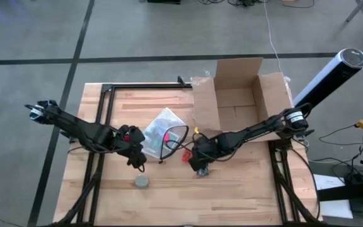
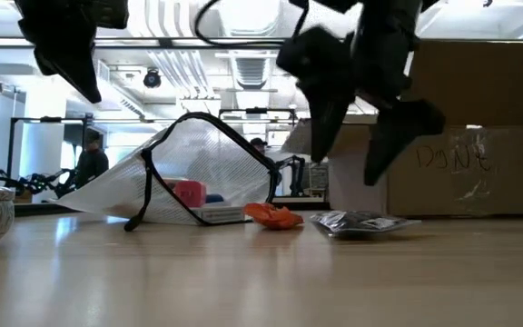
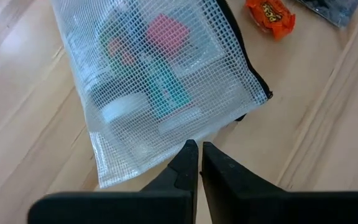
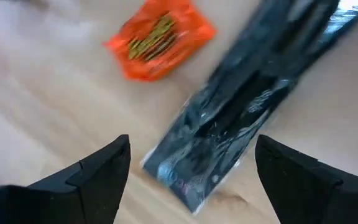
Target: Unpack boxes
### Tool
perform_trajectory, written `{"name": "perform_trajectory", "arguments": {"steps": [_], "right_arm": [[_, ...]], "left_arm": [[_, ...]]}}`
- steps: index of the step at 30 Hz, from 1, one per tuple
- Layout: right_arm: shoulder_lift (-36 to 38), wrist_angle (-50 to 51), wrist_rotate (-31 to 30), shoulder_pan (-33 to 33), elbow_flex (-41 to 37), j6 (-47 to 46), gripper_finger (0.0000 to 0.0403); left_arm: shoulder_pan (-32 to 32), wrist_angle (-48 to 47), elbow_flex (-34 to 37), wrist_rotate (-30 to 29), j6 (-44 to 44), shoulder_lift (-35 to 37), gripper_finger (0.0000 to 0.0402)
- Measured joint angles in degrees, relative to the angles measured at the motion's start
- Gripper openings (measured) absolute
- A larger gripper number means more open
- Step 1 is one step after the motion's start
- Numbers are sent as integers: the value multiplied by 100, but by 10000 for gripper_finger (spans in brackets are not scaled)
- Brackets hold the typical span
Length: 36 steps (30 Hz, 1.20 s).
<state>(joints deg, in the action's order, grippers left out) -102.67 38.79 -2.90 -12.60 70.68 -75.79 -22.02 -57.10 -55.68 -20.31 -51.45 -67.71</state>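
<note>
The brown cardboard box [image 1: 238,94] stands open at the table's far right, its flaps spread; the low view shows its side [image 2: 479,145]. A white mesh zip pouch [image 1: 162,129] with coloured items inside lies mid-table, its mouth propped up [image 2: 198,173]. Beside it lie an orange candy wrapper [image 4: 160,38] and a black shiny packet [image 4: 247,106]. My right gripper [image 4: 191,155] hangs open above the packet, clear of it [image 2: 357,136]. My left gripper [image 3: 199,152] is shut, raised above the table by the pouch's near edge [image 3: 166,168].
A grey round object [image 1: 142,181] sits near the front edge, left of centre. A black frame [image 1: 106,88] runs along the table's far and left sides. Bare wood lies in front of both grippers. People and equipment show in the room behind [image 2: 89,154].
</note>
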Motion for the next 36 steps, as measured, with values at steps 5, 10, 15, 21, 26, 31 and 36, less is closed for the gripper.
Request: {"name": "perform_trajectory", "arguments": {"steps": [5,10,15,21,26,31,36], "right_arm": [[-180,-77,-14,31,-116,-351,311],[-517,-385,66,80,-142,-383,305],[-752,-565,274,100,-125,-302,284],[-755,-533,288,100,-114,83,202],[-624,-634,287,100,-85,375,88],[-472,-689,336,96,-72,490,16],[-209,-688,468,96,-72,587,22]], "left_arm": [[0,-35,0,-19,146,144,24],[0,-114,0,-129,163,267,45],[0,-127,0,-165,157,323,63],[0,-136,0,-165,128,324,77],[0,-136,0,-163,128,324,83],[0,-134,0,-168,143,324,83],[0,-132,0,-182,169,324,81]]}}
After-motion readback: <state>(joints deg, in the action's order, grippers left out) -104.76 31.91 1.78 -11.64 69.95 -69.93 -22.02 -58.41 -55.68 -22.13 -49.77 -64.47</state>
